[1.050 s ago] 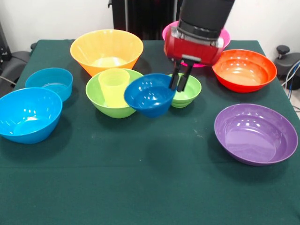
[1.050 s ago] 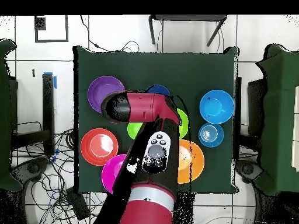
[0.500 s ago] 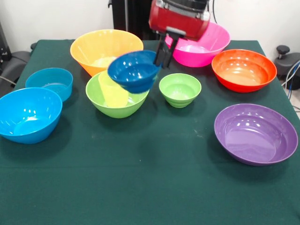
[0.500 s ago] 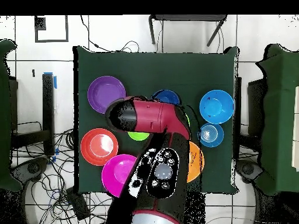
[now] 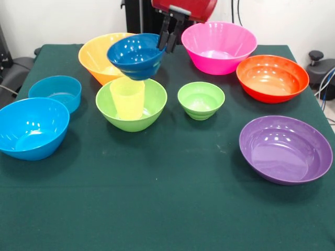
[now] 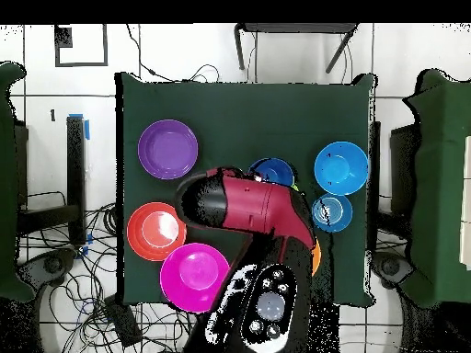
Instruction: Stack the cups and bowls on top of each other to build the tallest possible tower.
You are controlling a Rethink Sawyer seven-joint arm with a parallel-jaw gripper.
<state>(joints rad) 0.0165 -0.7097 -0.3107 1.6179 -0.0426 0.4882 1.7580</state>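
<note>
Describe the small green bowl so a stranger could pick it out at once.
Start at the big pink bowl at the green table's back edge. Directly in front of it sits the small green bowl. Unlike the larger lime bowl beside it, it is empty.

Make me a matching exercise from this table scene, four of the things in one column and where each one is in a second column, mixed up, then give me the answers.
Things:
1. dark blue bowl
2. yellow tumbler
3. purple bowl
4. small green bowl

Places:
A. standing inside the large green bowl
B. alone at the table's near right in the front view
C. held in the air by the gripper
D. on the cloth between the large green bowl and the orange-red bowl

Pairs: 1-C, 2-A, 3-B, 4-D
</note>
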